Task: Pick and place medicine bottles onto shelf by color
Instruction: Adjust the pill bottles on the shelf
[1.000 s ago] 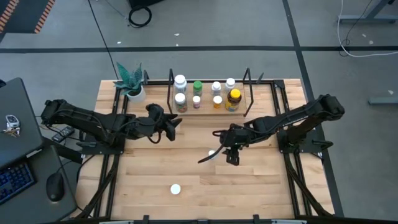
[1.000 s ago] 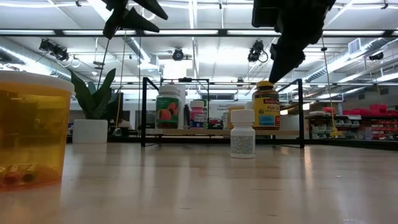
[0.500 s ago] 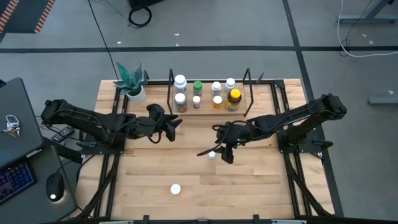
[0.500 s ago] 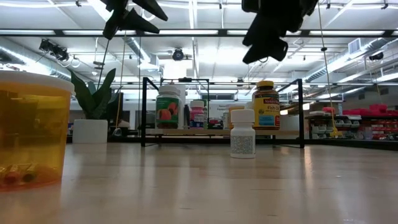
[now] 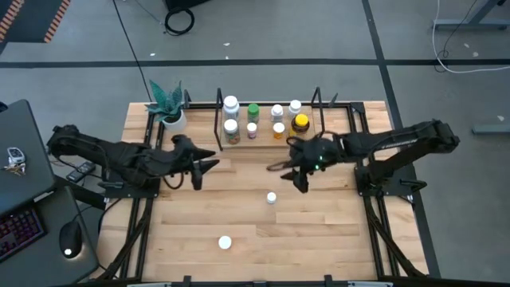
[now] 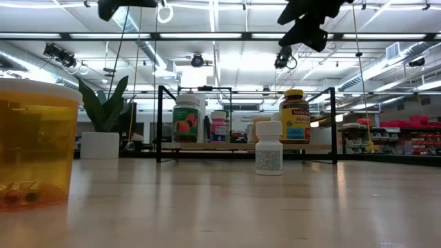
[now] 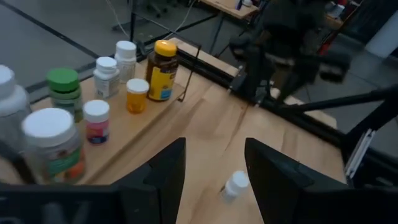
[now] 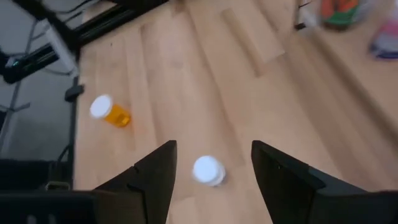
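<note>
The small white bottle point(image 5: 272, 198) stands upright on the open bench point(image 5: 335, 247), cap up, its long axis vertical, in front of the shelf point(image 5: 267, 137) and well apart from it. It looks like light, stiff plastic with a smooth, rounded wall, so it may slip or tip if nudged; the fair place to take it is across the label, below the cap, with the fingers square to its axis. An orange bottle point(image 5: 225, 242) with a white cap sits nearer the bench's front edge; it stands upright, cap up. About 8 bottles already stand on the shelf, the yellow-capped amber one point(image 5: 300, 125) at its right end.

The right gripper point(image 5: 300, 183) hangs above the bench between shelf and white bottle, fingers spread and holding nothing. The left gripper point(image 5: 197, 174) is drawing back to the left and up, left of centre, fingers likewise apart and empty.
</note>
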